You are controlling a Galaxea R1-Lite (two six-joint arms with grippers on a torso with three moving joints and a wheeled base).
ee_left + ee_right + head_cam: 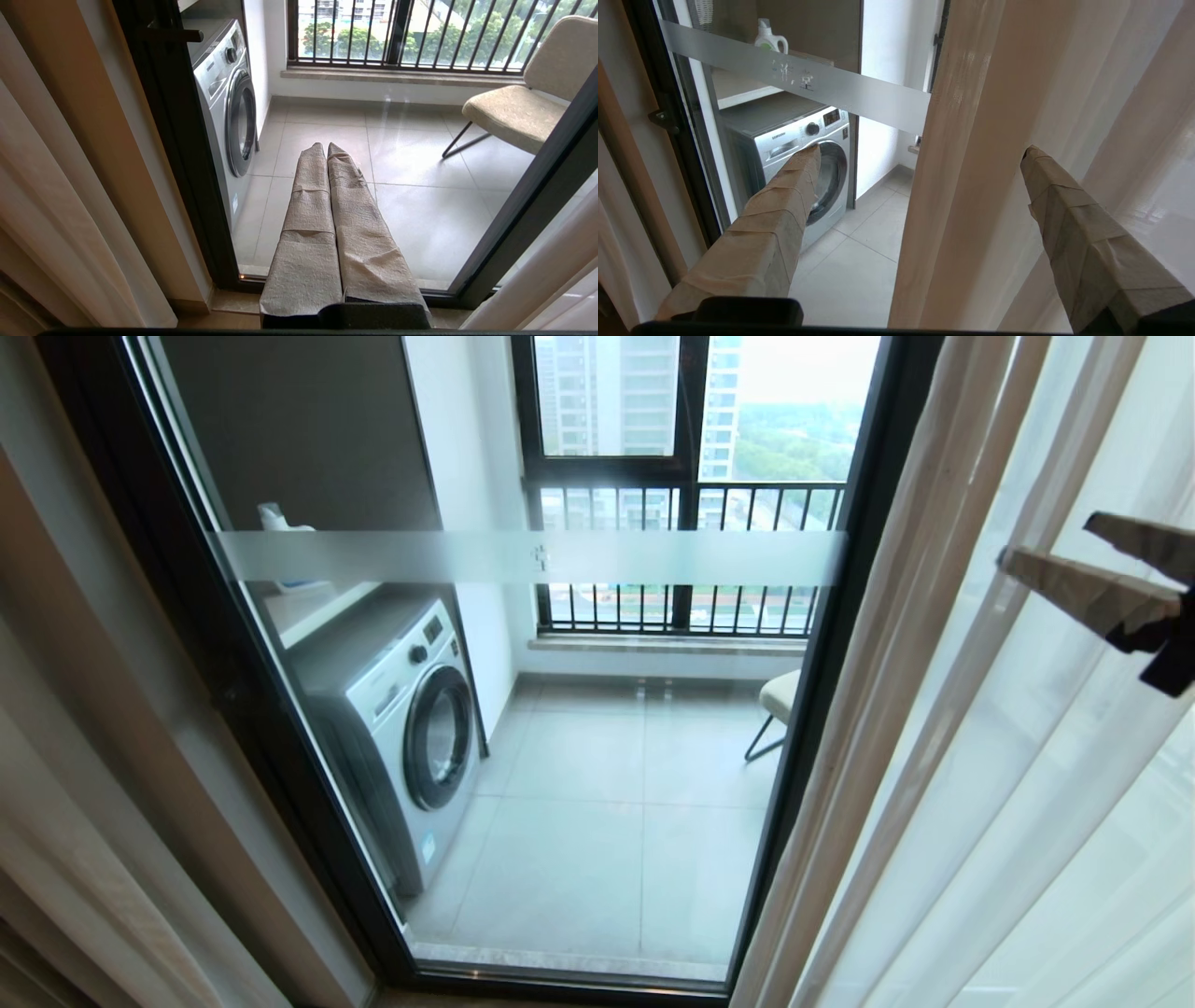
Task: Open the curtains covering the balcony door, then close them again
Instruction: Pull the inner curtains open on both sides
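The paper-wrapped fingers of the right gripper [920, 186] fill the foreground, spread wide with nothing yet pinched, and the hemmed edge of the right-hand cream curtain panel [962, 163] hangs in the gap between them. To the far side of that edge, beyond one finger, runs the thin white sheer [1055, 784]; beyond the other finger lies the exposed glass of the balcony door [523, 728] in its thick black frame, with the left-hand curtain panel [84, 821] pushed aside at the frame's opposite edge. With the glass uncovered and both panels drawn back, the opening half of the task looks finished, and the robot appears to be lining up on the right panel to begin closing. That next move would call for the jaws to close on the hem and for the arm to carry the cloth across the glass toward the other panel without letting the light fabric slip. The left gripper [327, 154] hangs low in front of the door with its wrapped fingers pressed together, empty and idle. Through the glass stands a washing machine [798, 154] marked SAMSUNG on its front panel; the frosted band [798, 84] across the door bears small characters too faint to read.
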